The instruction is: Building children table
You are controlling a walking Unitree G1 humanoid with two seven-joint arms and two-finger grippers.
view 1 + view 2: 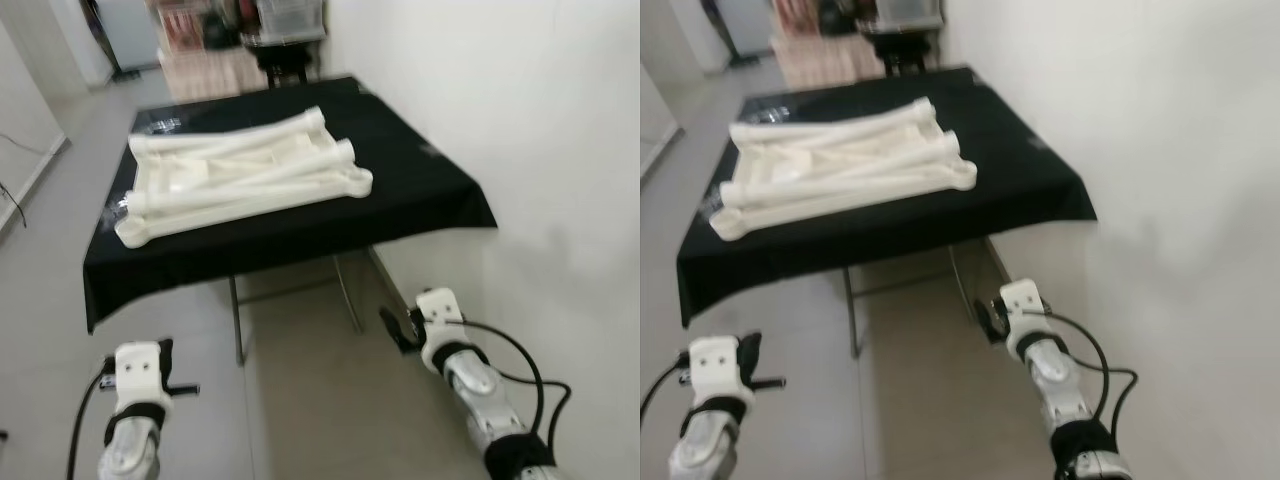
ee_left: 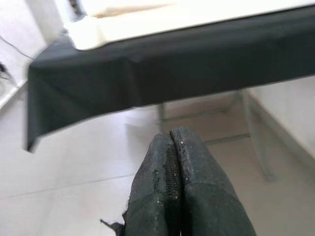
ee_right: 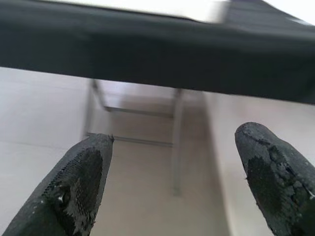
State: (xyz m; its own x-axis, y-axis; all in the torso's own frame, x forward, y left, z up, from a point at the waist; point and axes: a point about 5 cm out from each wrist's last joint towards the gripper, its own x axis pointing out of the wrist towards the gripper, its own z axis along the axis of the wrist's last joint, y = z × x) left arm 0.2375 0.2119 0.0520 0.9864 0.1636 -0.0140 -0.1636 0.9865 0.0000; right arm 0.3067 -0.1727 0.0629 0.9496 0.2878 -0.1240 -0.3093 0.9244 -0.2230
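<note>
L fingers (image 2: 179,162) together, R fingers (image 3: 78,187) apart, well short of white table frame (image 1: 240,175).

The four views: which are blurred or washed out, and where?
Left eye view: soft throughout, white plastic table parts overexposed on the black cloth-covered table. Right eye view: the same softness. Left wrist view: left gripper sharp, table beyond blurred. Right wrist view: right gripper near, cloth blurred.

No text, label or number could be read anywhere. Pale marks on the black tablecloth (image 1: 440,170) near the far edge were too blurred to make out.
</note>
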